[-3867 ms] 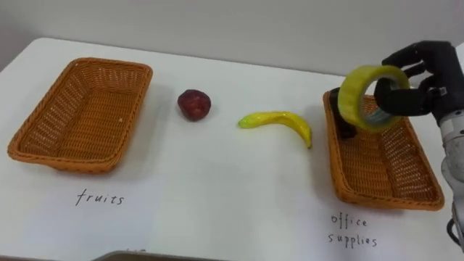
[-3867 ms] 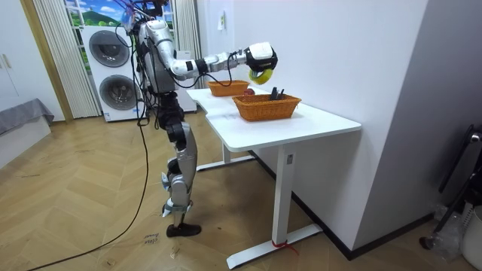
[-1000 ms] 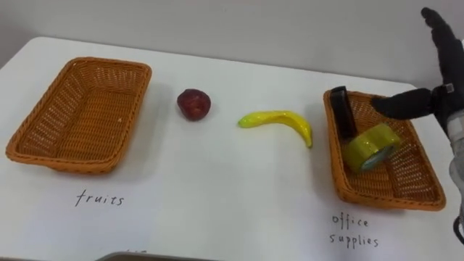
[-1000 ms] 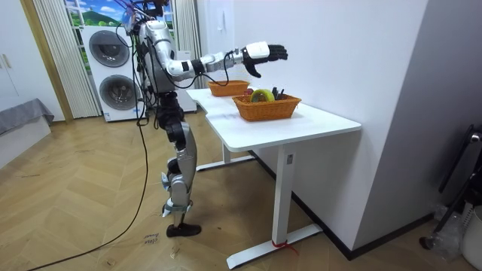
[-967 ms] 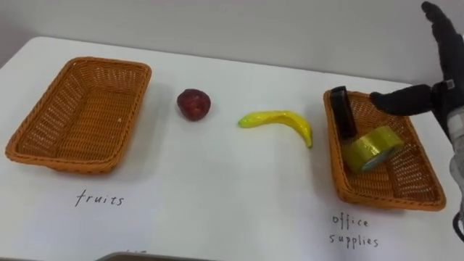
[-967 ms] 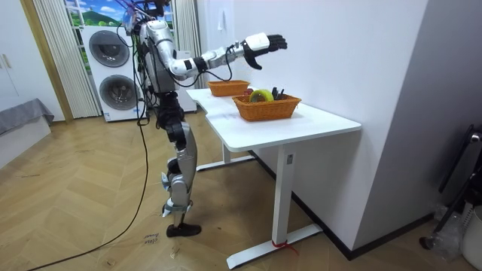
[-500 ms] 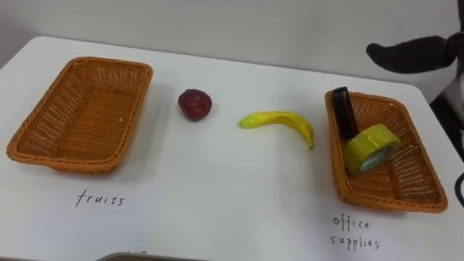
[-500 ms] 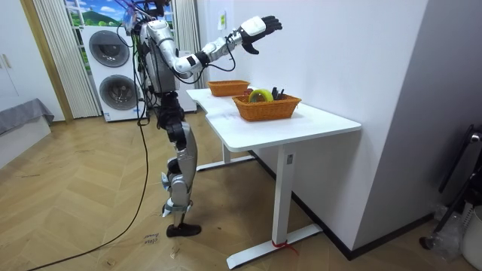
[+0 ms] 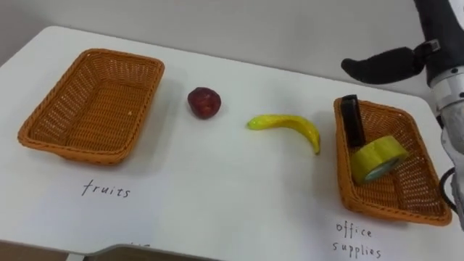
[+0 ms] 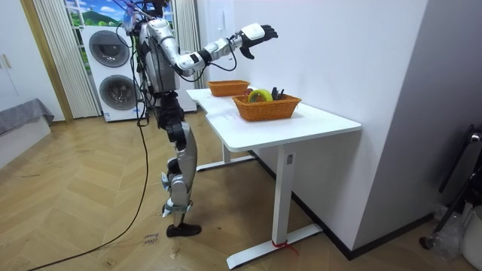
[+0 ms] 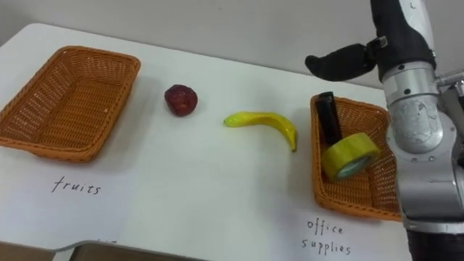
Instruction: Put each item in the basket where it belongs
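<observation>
1 tape roll point(image 9: 377, 158) in rt basket point(image 9: 391, 205), well below robot hand point(image 9: 378, 66) w/ straight fingers.

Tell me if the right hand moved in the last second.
Yes. In the room view the right hand has risen higher above the office supplies basket, drawing back toward the robot.

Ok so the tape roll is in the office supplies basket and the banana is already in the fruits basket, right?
Not quite. The banana is not in the fruits basket; the left eye view shows it lying on the table between the two baskets. The tape roll is indeed in the office supplies basket.
</observation>
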